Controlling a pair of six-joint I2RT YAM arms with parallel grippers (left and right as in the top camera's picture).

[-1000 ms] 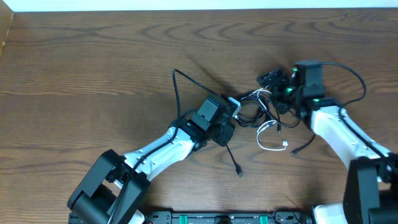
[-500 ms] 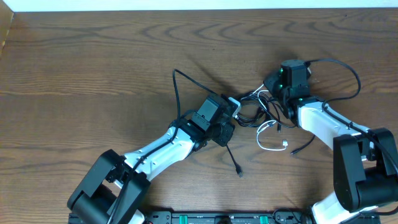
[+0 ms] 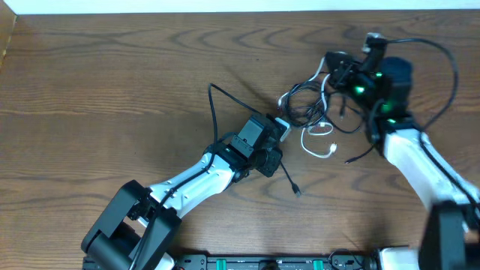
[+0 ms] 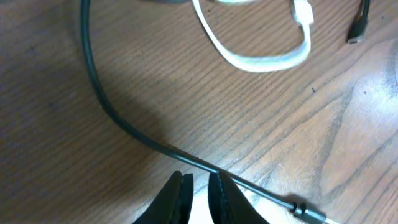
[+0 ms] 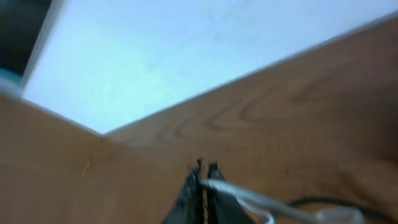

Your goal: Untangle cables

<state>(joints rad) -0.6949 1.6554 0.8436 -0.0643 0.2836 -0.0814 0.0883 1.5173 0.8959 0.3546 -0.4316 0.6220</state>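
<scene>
Evidently the white cable [image 5: 249, 199] is clamped between the closed fingers of the right end effector [image 5: 204, 177], toward the far side of the surface [image 3: 112, 75], while the bundle [image 3: 304, 109] of black loops lies between the two arms. The left end effector [image 4: 198, 182] is drawn nearly together, with a black cable [image 4: 93, 81] crossing at its tips; whether it is pinched cannot be told. The white cable is best drawn away slowly, and the pull eased whenever the black loops are seen to tighten rather than slip free.
</scene>
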